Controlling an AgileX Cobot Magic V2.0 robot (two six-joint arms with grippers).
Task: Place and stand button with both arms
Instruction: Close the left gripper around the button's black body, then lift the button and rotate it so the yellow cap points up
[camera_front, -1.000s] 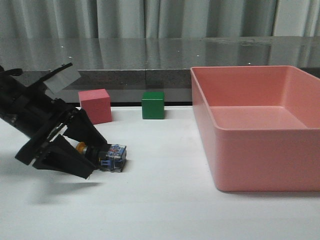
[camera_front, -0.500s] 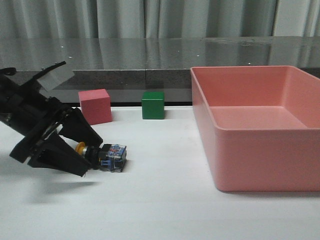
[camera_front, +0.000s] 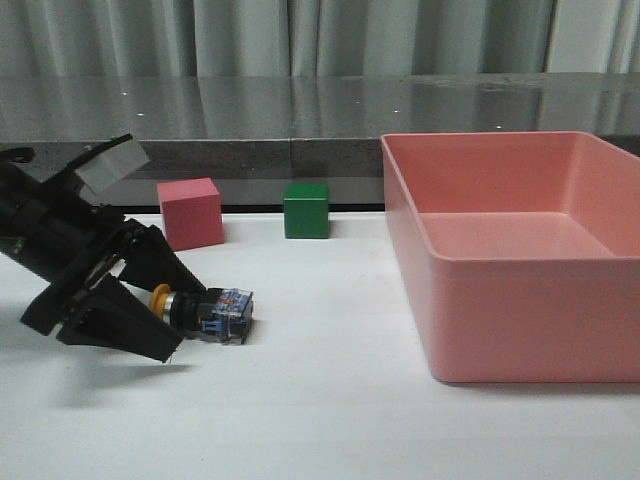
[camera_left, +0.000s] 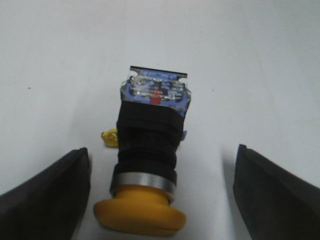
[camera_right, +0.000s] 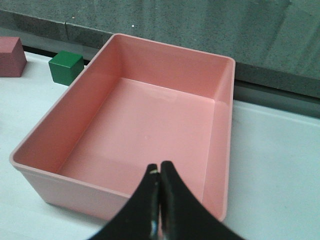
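The button (camera_front: 212, 309) lies on its side on the white table, its yellow cap pointing left and its blue-clear base pointing right. My left gripper (camera_front: 190, 320) is open just left of it, one finger on each side of the cap and neither touching. In the left wrist view the button (camera_left: 150, 145) lies lengthwise between the wide-apart fingers (camera_left: 55, 195) of the left gripper (camera_left: 162, 152), cap nearest the wrist. My right gripper (camera_right: 160, 167) is shut and empty, hovering over the pink bin (camera_right: 120, 37). It is out of the front view.
A large pink bin (camera_front: 500, 300) fills the right side of the table. A pink cube (camera_front: 190, 212) and a green cube (camera_front: 306, 210) stand at the back, behind the button. A small yellow scrap (camera_left: 110, 137) lies beside the button's body.
My left gripper has drawn back to the left, uncovering the button's yellow cap. The button stays lying in the same spot.
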